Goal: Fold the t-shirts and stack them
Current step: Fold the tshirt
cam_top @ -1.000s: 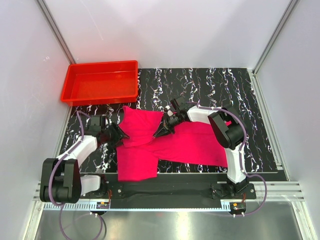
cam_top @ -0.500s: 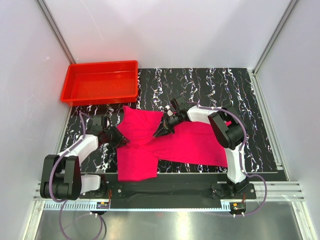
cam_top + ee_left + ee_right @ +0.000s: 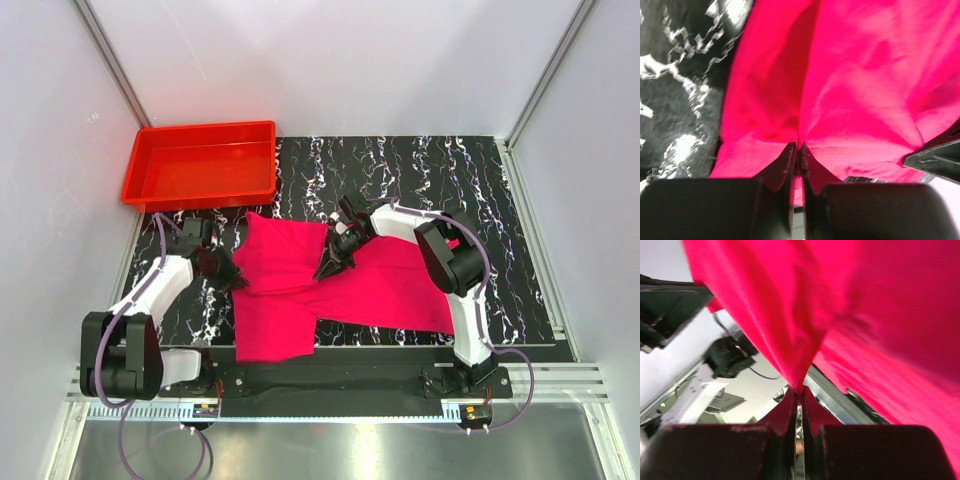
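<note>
Black marble-veined mat (image 3: 420,170) is covering the table between pale walls; a red tray (image 3: 200,127) is sitting at its far left corner, overhanging the mat's edge. The magenta t-shirt (image 3: 380,290) is lying across the near half of the mat, running from left of centre out to the right, just near of the tray and apart from it; one part is hanging down toward the near left, close to the mat's near edge. The left gripper (image 3: 238,281) is reaching in at the shirt's left edge; in the left wrist view its fingers (image 3: 782,165) are pressing together on the cloth's border, with pink fabric (image 3: 865,75) filling the view beyond them. The right gripper (image 3: 326,270) is working at the middle of the shirt; in the right wrist view its fingers (image 3: 785,410) are pinching a peak of cloth (image 3: 890,315) that is draping away from the tips in a lifted fold.
</note>
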Motion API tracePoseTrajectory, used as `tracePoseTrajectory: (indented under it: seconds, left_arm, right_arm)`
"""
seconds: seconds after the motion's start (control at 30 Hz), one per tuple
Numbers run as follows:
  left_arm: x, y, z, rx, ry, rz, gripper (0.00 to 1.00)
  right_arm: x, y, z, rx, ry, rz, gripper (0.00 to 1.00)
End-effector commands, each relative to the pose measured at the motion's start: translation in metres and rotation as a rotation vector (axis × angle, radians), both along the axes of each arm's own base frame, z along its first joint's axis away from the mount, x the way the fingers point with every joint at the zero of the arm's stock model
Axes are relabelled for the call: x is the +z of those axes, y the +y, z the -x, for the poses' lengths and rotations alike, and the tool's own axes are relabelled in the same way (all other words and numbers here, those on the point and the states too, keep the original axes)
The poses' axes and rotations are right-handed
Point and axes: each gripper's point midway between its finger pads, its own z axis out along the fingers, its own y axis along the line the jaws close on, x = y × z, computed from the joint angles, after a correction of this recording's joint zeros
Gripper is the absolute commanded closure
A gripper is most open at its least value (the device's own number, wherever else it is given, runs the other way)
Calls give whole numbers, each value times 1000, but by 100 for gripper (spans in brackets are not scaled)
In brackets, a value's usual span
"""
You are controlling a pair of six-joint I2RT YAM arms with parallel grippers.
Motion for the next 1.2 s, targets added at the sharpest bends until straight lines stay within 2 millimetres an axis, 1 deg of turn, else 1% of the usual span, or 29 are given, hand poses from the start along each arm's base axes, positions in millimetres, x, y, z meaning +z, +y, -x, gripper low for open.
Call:
tracePoseTrajectory:
  seconds: [0.0,0.03,0.07,0.1,0.13,0.17,0.2,0.27,0.3,0.37,0.4,0.43,0.47,0.5,0.53,0.57,0.6,0.63,0.67,0.7,0.73,0.77,0.8,0.83,0.87,0.93,0.97,1.0,1.17]
  left_arm:
    - [-16,7,16,3,81,-44,82]
    - [-15,10,14,8,75,-62,59]
    - [-9,14,9,4,56,-90,54]
    - [-2,24,2,15,21,-146,48]
    - [6,29,-4,13,-11,-174,40]
    - [28,33,-21,-6,-91,-207,36]
    - [39,38,-30,-10,-135,-237,33]
    - [62,45,-54,-36,-247,-294,27]
    - [80,45,-70,-43,-311,-301,25]
    - [82,38,-96,-94,-355,-284,23]
    - [96,34,-115,-100,-394,-273,23]
    - [96,30,-125,-117,-397,-262,23]
    - [85,29,-142,-124,-380,-263,23]
    - [91,28,-156,-121,-408,-265,23]
    - [93,30,-168,-114,-421,-274,23]
    - [89,32,-188,-121,-426,-293,24]
    - [76,33,-188,-134,-395,-299,24]
    - [86,35,-204,-129,-422,-314,25]
    - [74,38,-210,-138,-400,-324,26]
    - [73,38,-217,-140,-400,-323,28]
    - [77,38,-223,-139,-412,-319,29]
    - [76,39,-228,-135,-417,-313,30]
    - [67,38,-231,-141,-399,-302,31]
    - [66,37,-235,-141,-409,-297,31]
    - [64,36,-237,-143,-409,-293,31]
    - [54,31,-240,-153,-389,-268,31]
    - [54,30,-240,-153,-381,-261,31]
    - [51,28,-240,-156,-376,-251,31]
    - [43,26,-240,-149,-355,-216,29]
  right_arm:
    - [-25,-19,20,66,38,91,91]
    - [-28,-21,20,70,34,106,84]
    - [-28,-24,21,87,19,116,76]
    - [-24,-25,19,91,0,124,57]
    - [-21,-27,13,100,-45,133,51]
    - [-16,-32,11,95,-54,154,48]
    - [-4,-36,6,84,-97,161,45]
    - [5,-51,-8,64,-175,227,39]
    - [18,-62,-21,28,-222,245,36]
    - [21,-91,-42,-26,-298,357,32]
    - [28,-113,-60,-91,-330,398,31]
    - [28,-133,-72,-140,-360,472,30]
    - [30,-146,-81,-180,-370,496,29]
    - [33,-173,-98,-260,-375,528,29]
    - [32,-193,-108,-316,-385,589,28]
    - [32,-227,-123,-405,-389,646,26]
    - [34,-227,-125,-419,-392,643,26]
    - [33,-260,-137,-510,-382,698,26]
    - [35,-275,-143,-553,-386,718,26]
    - [36,-289,-147,-587,-389,744,26]
    - [38,-316,-155,-649,-391,791,26]
    - [38,-327,-157,-673,-385,814,27]
    - [34,-345,-160,-702,-366,838,28]
    - [33,-357,-162,-726,-354,862,29]
    - [29,-376,-160,-761,-320,876,31]
    - [17,-394,-156,-784,-276,895,34]
    - [14,-413,-153,-817,-255,925,36]
    - [10,-421,-150,-824,-249,946,37]
    - [-6,-441,-150,-798,-256,970,39]
